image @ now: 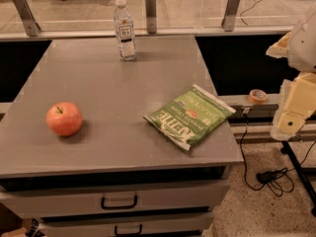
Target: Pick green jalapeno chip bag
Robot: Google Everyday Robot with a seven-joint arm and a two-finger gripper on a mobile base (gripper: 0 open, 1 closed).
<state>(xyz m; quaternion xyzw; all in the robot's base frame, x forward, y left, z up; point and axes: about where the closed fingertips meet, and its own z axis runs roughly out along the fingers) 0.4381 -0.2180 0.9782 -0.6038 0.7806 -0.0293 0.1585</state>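
Pre-reach, green jalapeno chip bag (190, 116) lying ungrabbed; gripper (292, 118) hanging right of table (108, 78), fully open. Next: needing leftward swing over bag.

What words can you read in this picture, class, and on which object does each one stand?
"KETTLE": large white letters on the green jalapeno chip bag.
"JALAPENO": smaller, same bag; its other print is too small to read.
The water bottle label: too blurred to read.
The gripper, right of the table: no text.
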